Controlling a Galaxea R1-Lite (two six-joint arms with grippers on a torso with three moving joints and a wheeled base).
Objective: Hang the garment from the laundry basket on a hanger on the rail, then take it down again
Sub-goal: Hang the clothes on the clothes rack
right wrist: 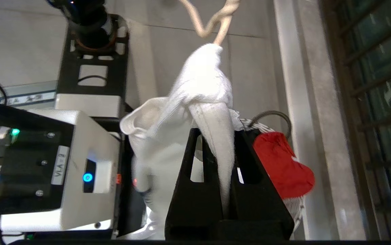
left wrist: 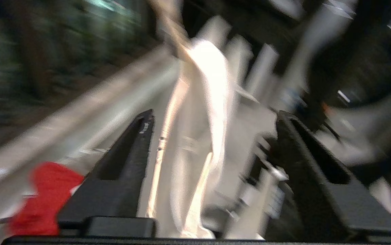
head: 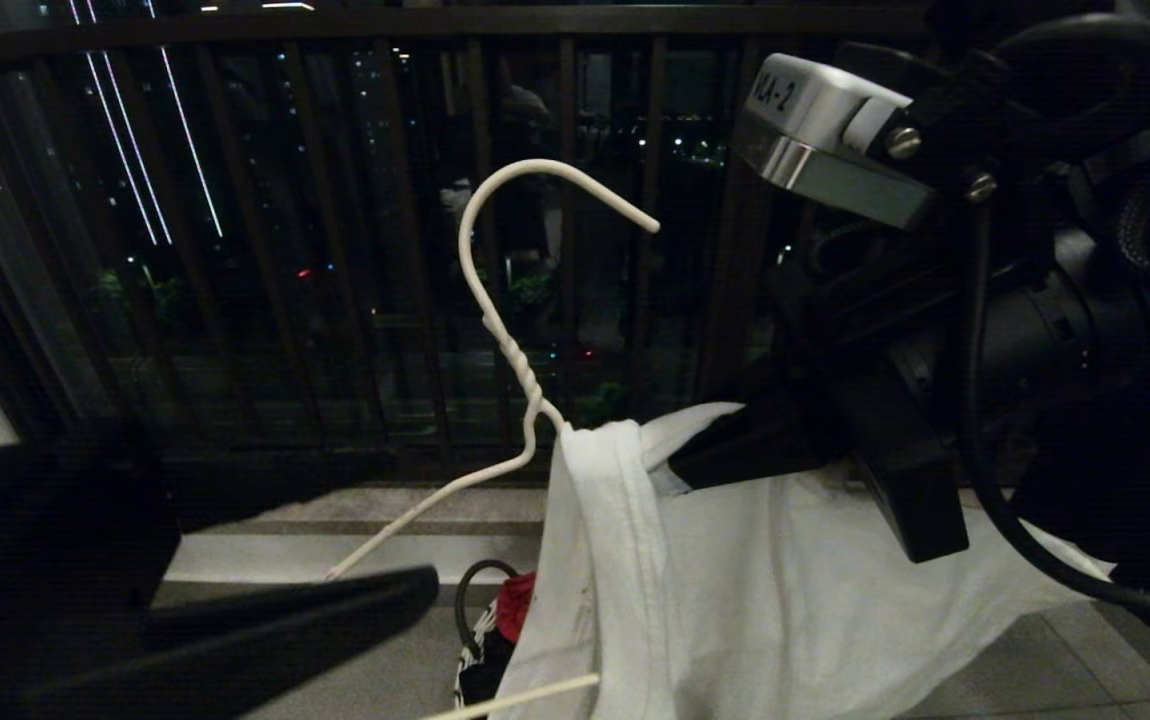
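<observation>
White wire hanger (head: 510, 345) upright before the balcony railing (head: 335, 250), the garment (head: 635, 560) bunched over its right shoulder. Right claw (right wrist: 221, 149) pinches a fold of the garment. Left claw (left wrist: 212, 136) spread, fingers (left wrist: 127, 160) either side of cloth and wire. Laundry basket (head: 475, 650) with red cloth (head: 515, 605) below

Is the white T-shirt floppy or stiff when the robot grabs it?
Probably floppy: the T-shirt droops in soft folds from the hanger. It bunches thin where the right gripper pinches it, so it likely squashes easily. It looks light, since the thin wire holds it.
</observation>
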